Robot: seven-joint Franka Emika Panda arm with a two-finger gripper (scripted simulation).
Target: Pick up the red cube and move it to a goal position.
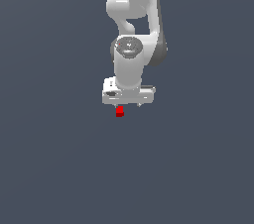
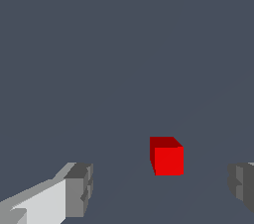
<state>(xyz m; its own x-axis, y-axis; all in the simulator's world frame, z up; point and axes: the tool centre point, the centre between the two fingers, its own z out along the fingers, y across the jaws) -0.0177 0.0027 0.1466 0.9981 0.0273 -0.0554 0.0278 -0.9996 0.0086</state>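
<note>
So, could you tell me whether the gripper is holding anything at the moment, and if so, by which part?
Nothing is held. The gripper is open, its fingers spread wide, and the red cube sits between them with a clear gap on each side.

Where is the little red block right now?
In the exterior view the red cube sits just below the white gripper, toward that view's left; the wrist view shows it between the open fingers, untouched.
</note>
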